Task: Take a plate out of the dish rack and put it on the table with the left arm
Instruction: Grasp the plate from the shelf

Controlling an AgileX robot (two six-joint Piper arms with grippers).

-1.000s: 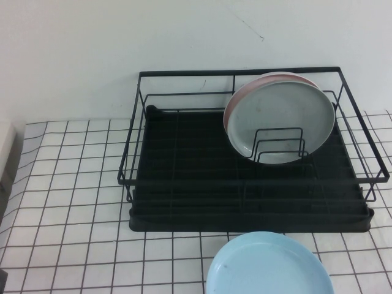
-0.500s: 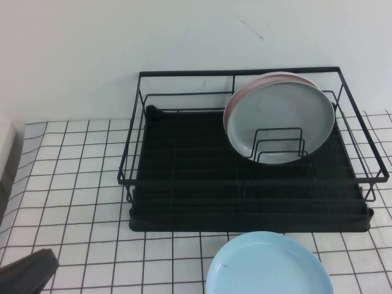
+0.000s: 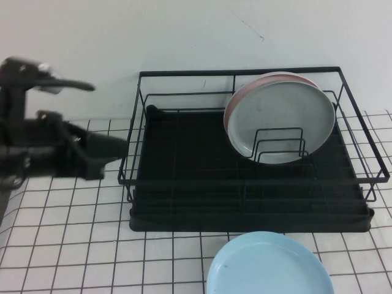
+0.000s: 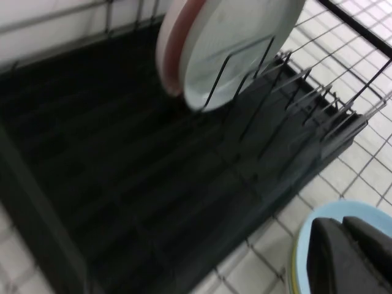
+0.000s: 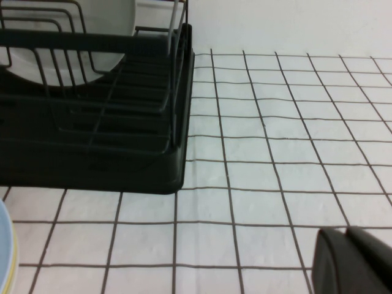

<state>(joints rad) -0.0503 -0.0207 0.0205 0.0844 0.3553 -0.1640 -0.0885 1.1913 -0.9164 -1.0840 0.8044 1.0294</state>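
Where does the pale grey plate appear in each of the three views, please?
High view: grey plate upright in the dish rack, far right section.
Left wrist view: plate at the top, behind wire dividers.
Right wrist view: plate top left, partly cut off.
Shared landmark: the rack.

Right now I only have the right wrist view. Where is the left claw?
Observer: The left claw hangs shut in the air by the dish rack's left side.
Operator: My right claw sits low over the table by the rack's corner. Is anything behind the grey plate?
Observer: Yes, a pink plate stands right behind the grey plate, both upright at the rack's back right.
Operator: And the blue edge I see?
Observer: A light blue plate lying flat on the table in front of the rack.
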